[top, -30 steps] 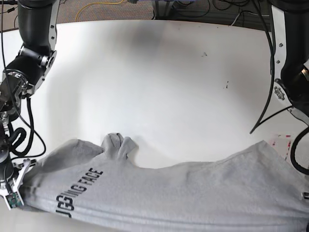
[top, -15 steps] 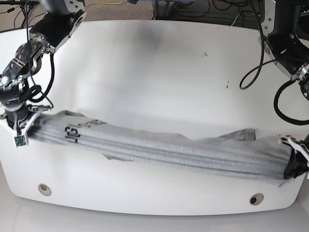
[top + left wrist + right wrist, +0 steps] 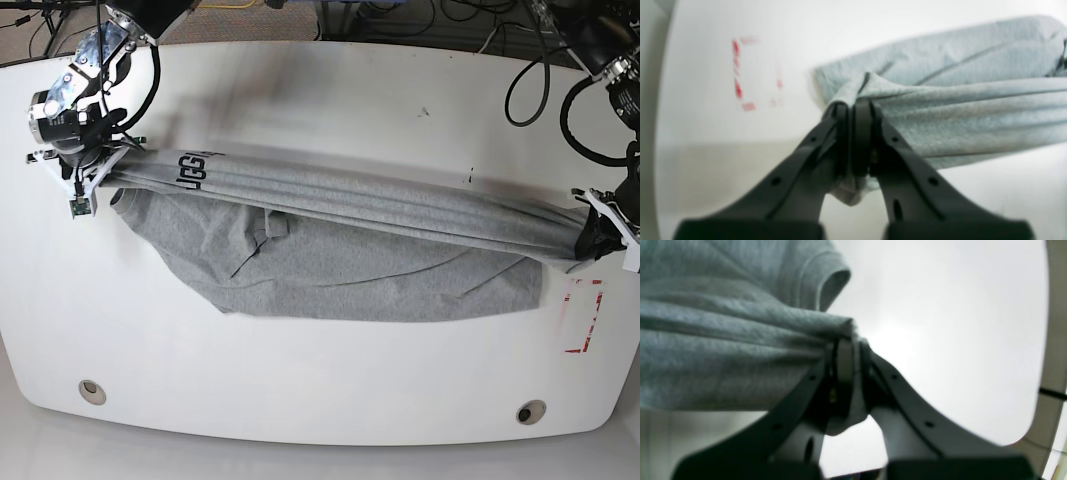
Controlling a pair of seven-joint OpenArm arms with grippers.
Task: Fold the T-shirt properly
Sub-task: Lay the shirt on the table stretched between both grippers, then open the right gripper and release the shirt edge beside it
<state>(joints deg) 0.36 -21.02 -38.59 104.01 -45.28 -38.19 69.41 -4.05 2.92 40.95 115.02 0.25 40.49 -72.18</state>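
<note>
T-shirt point(image 3: 330, 255), both end effectors clamped on it

Heather-grey T-shirt point(image 3: 340, 255) w/ dark lettering — top edge stretched taut across table, rest draped flat below.

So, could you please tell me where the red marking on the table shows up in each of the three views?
Base: the red marking is at the right edge, on the table just below the left tool.
Left wrist: upper left, an open red square, left of the tool.
Right wrist: not in it.
Shared landmark: the grey T-shirt, stretched between both tools.
</note>
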